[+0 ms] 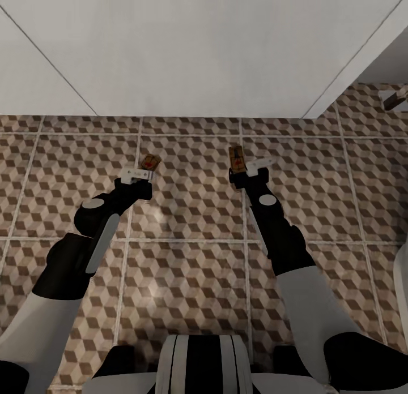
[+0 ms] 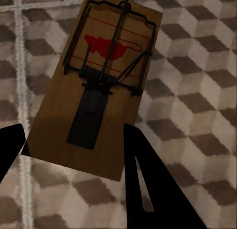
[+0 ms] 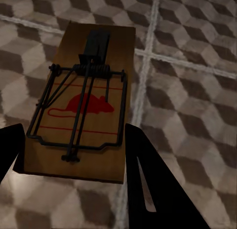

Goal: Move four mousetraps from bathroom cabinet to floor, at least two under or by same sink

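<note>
A broad white flat surface [image 1: 187, 43] fills the far part of the head view, beyond both tools, and its lower edge meets the floor just ahead of them. The bathroom floor of square tiles printed with brown, beige and white cubes and pale grout lines [image 1: 192, 252] spreads beneath both arms and all around the tools.

The robot's two black-and-white arms reach forward over the tiles, well apart from each other. The left tool [image 1: 141, 172] is clamped on a small flat tan wooden mousetrap with black wire parts and a red mouse print [image 2: 94, 81]. In the left wrist view the trap's near end sits between the two black fingers [image 2: 148, 189], and its wire bar and red print lie at the end away from the tool. It is raised above the tiles, tilted.

The right tool [image 1: 245, 168] is clamped on a second tan wooden mousetrap with the same black wire and red mouse print [image 3: 84, 105]. In the right wrist view its near end sits between that tool's black fingers [image 3: 153, 184], with the wire loop and red mouse close to the tool and the spring and black plate farther out. A grout line runs on the floor just beside it.
</note>
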`<state>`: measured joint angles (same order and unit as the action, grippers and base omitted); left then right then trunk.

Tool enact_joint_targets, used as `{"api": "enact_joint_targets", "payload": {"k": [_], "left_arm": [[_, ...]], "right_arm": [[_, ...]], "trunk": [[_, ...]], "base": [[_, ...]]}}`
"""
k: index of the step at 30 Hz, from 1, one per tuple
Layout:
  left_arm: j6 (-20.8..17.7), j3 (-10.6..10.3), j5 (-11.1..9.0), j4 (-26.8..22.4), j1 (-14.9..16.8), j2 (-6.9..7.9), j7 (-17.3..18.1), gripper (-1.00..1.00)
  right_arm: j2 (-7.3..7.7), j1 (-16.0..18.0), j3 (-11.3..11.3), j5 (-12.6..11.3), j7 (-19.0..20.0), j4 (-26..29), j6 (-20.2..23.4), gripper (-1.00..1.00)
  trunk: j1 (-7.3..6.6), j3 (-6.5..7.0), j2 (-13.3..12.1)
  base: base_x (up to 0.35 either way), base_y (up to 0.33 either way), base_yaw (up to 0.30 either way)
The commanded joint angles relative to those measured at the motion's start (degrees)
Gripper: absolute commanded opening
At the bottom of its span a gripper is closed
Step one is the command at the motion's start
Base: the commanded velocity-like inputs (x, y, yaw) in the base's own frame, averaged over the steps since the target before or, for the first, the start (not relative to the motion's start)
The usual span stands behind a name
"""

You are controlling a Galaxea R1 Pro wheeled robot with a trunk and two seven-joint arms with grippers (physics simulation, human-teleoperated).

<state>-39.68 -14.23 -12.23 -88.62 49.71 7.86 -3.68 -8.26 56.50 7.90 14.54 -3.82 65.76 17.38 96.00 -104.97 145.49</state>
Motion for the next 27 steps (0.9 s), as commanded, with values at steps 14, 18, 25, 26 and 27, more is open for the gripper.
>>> {"api": "enact_joint_targets", "payload": {"k": [14,18,25,26,27], "left_arm": [[-0.17,-0.03,-0.51,0.40,-0.30,-0.07,-0.42,-1.00],[-0.14,0.08,-0.51,1.87,-0.31,-0.48,-0.45,-1.00],[-0.14,0.31,-0.51,5.20,-0.32,-2.29,-0.87,-1.00],[-0.12,0.32,-0.51,6.10,-0.32,-2.56,-1.47,-1.00],[-0.09,0.36,-0.51,7.17,-0.32,-3.11,-2.33,-1.00]], "right_arm": [[-0.43,-0.77,0.50,0.22,0.00,-6.83,0.50,-1.00],[-0.60,-0.77,1.32,0.20,-0.04,-7.09,1.34,-1.00],[-1.74,-0.73,1.97,0.29,-0.05,-7.14,2.52,-1.00],[-1.74,-0.68,1.99,0.30,-0.08,-7.14,2.60,-1.00],[-1.74,-0.63,2.01,0.30,-0.15,-7.14,2.72,-1.00]], "trunk": [[0.03,-0.03,0.01],[0.03,-0.03,0.01],[0.03,-0.03,0.01],[0.03,-0.03,0.01],[0.03,-0.03,0.01]], "base": [[0.046,0.000,0.000],[0.000,0.000,0.000],[0.000,0.000,0.000],[0.000,0.000,0.000],[0.000,0.000,0.000]]}}
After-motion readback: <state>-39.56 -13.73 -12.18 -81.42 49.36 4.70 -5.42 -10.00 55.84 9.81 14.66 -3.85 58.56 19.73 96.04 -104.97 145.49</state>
